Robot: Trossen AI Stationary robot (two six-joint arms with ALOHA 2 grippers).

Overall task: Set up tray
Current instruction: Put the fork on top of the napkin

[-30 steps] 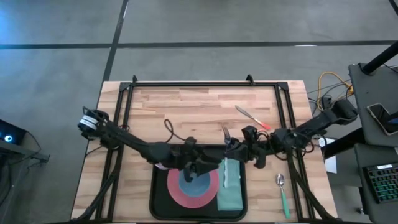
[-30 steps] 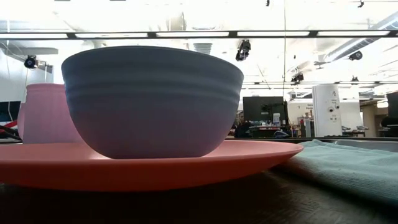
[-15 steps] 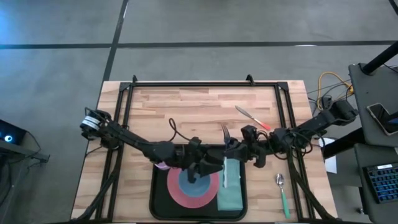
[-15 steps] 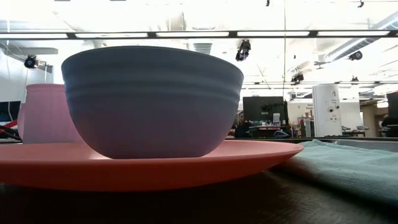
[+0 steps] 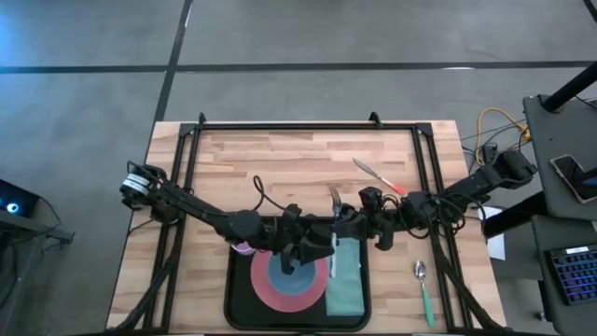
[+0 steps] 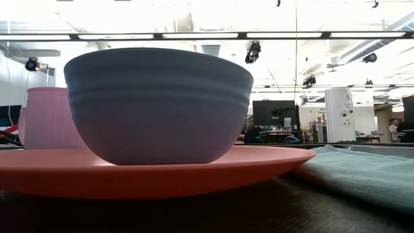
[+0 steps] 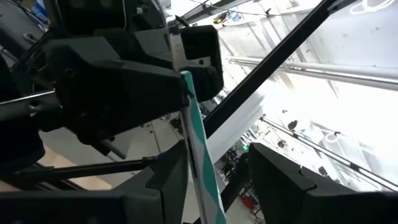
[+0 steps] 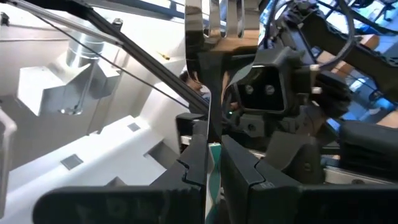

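Note:
A black tray (image 5: 242,313) lies at the table's near middle. It holds a pink plate (image 5: 266,291) with a blue bowl (image 5: 295,277) on it, and a teal napkin (image 5: 345,294) at its right. A pink cup (image 6: 46,120) stands behind the bowl. My right gripper (image 5: 353,222) is shut on a fork (image 5: 333,233) with a teal-and-white handle, above the napkin's far left corner. My left gripper (image 5: 315,245) is open over the tray's far part. The fork's handle (image 7: 200,155) stands between its fingers. My right gripper pinches the fork's metal neck (image 8: 208,127), below the tines (image 8: 219,15), between its two fingers. They come level from the table's right and lie across the fork. The tines point to the far edge, the handle to the near edge. My left gripper's fingers flank the handle; whether one touches it, I cannot tell.
A red-handled knife (image 5: 378,175) lies on the wood at the far right of the tray. A green-handled spoon (image 5: 424,291) lies right of the tray. The black frame rails (image 5: 308,126) run around the table.
My left gripper has gone toward the table's right, up to the fork, so that the handle now stands between its fingers. My right gripper has shifted the fork slightly toward the table's left, still shut on it.

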